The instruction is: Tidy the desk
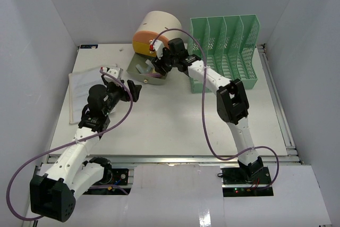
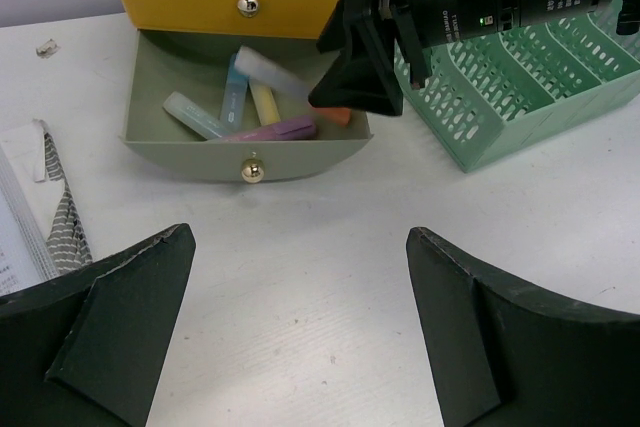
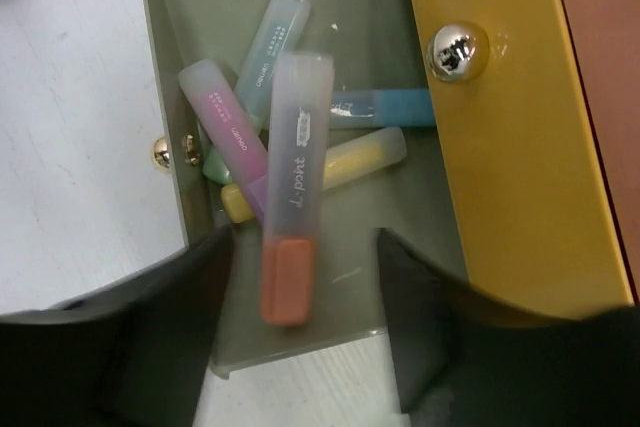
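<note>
Directly under my right tool (image 3: 305, 235) lies an open, matte grey-green drawer (image 3: 350, 27) with a curved front. It holds five chunky plastic highlighters with frosted, translucent caps. An orange highlighter (image 3: 295, 177) lies on top, between this tool's fingers. The fingers are parted, with a gap on each side, so nothing is gripped. Beneath the orange one lie a pink highlighter (image 3: 225, 117), a teal highlighter (image 3: 270, 37), a blue highlighter (image 3: 385, 105) and a yellow highlighter (image 3: 360, 157).

Beside this tool is a glossy yellow drawer front (image 3: 500, 147) with a shiny brass-coloured knob (image 3: 457, 50).

My left tool (image 2: 298, 237) is spread wide and holds nothing. Under it lies the large flat white worktop (image 1: 170, 120). Ahead of it are the drawer and my right arm, which covers part of the drawer. A mint-green perforated file rack (image 2: 520, 87) stands ahead to its right, and printed paper sheets (image 2: 30, 217) lie to its left.
</note>
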